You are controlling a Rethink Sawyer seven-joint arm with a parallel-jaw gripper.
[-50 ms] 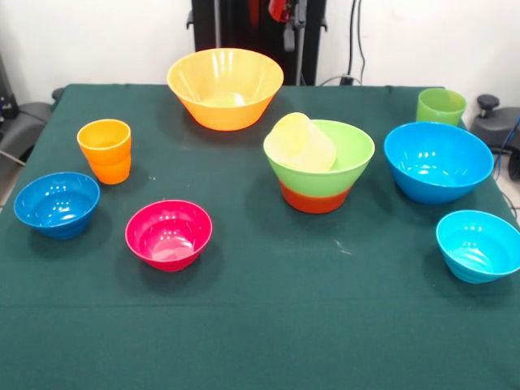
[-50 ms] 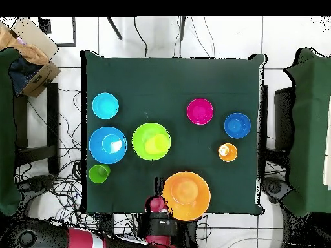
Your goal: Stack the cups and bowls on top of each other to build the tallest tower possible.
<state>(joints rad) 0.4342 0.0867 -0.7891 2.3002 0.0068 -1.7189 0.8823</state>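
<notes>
Green cloth covers the table [image 1: 260, 341]. On it, a pale yellow cup [image 1: 302, 142] lies tilted inside the light green bowl [image 1: 345, 158], nested in the orange-red bowl [image 1: 315, 200]. Whether the gripper [image 1: 286, 12] is spread or pressed together cannot be told.

Setting: robotics lab or test room.
Work surface: square table under a dark green cloth [image 2: 194, 77], standing between others.
Floor: pale tiles crossed by loose black cables [image 2: 61, 184].
Wall: plain white, more cables hanging down it [image 1: 355, 36].
Equipment: red and black robot arm [image 2: 84, 240] at the table's edge.
Surroundings: brown cardboard box [image 2: 32, 39]; further green-covered tables [image 2: 313, 129] at either side.
</notes>
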